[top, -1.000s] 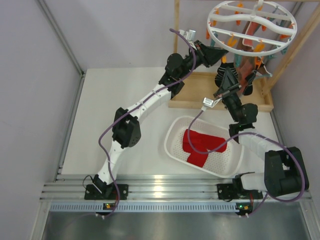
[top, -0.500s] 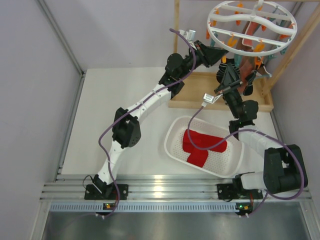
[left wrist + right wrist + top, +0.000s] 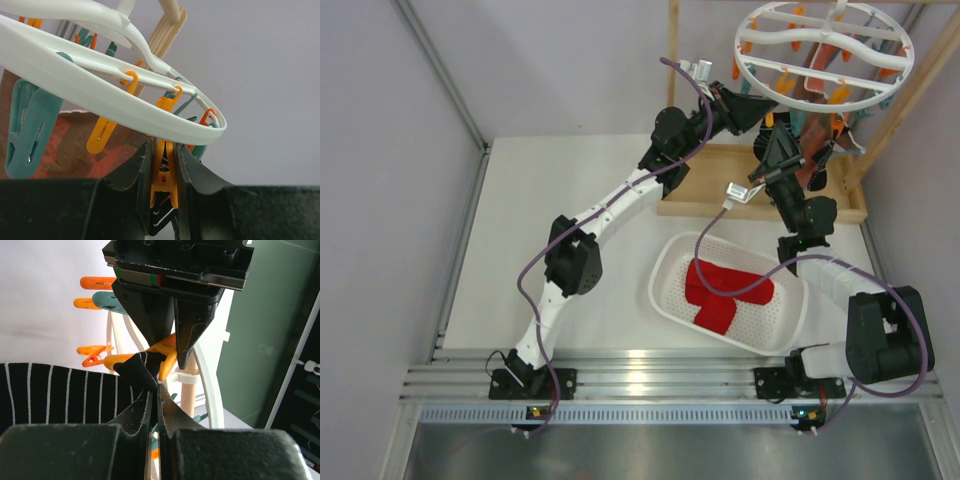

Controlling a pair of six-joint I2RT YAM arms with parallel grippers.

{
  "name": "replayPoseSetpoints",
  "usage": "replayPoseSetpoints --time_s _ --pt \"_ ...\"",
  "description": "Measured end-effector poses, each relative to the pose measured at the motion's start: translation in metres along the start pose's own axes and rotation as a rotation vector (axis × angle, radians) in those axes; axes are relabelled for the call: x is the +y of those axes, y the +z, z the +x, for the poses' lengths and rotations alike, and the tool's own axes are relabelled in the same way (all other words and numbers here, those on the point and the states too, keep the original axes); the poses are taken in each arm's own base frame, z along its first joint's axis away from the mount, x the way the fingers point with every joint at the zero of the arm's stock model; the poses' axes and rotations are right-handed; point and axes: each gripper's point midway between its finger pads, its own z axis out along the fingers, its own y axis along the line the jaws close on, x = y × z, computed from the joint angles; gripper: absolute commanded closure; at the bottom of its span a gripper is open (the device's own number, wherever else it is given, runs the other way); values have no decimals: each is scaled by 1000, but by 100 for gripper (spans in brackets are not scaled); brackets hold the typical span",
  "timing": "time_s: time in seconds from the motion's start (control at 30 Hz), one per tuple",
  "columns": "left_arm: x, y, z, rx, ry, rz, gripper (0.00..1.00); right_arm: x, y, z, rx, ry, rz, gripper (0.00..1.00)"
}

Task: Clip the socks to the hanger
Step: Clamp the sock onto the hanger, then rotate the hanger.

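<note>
The white ring hanger (image 3: 825, 50) hangs at the back right with orange and teal clips. My left gripper (image 3: 765, 115) is shut on an orange clip (image 3: 164, 175) under the ring (image 3: 100, 95), squeezing it between both fingers. My right gripper (image 3: 782, 150) is shut on a black white-striped sock (image 3: 60, 395) and holds its edge up into that clip's jaws (image 3: 167, 357). The sock's tip shows below the clip in the left wrist view (image 3: 162, 215). Two red socks (image 3: 725, 290) lie in the basket.
The white perforated basket (image 3: 665, 262) sits in front of the right arm. A wooden frame (image 3: 720, 200) holds the hanger. A salmon-and-teal sock (image 3: 60, 145) hangs from the ring. Grey walls close in left and right.
My right gripper has risen toward the hanger with the striped sock, bringing it up to the clip held by my left gripper. The left arm has stayed put.
</note>
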Motion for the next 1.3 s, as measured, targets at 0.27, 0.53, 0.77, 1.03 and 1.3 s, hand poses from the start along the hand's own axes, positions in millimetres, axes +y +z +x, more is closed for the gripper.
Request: replayPoseSetpoints --time_s 0.27,0.53,0.77,1.03,1.3 --pt "-1 0 0 -1 -12 1 83 1 0 0 -1 1 -4 100" --pt "0 0 -1 -3 -19 -2 60 2 0 0 -1 4 -6 100" --pt "-1 0 0 -2 -19 -2 52 -4 3 2 6 2 7 100" --pt "-2 0 -1 1 -23 0 2 -13 7 9 28 13 30 100" --pt "-20 -7 -20 4 -14 12 2 -3 2 28 77 27 -7 100"
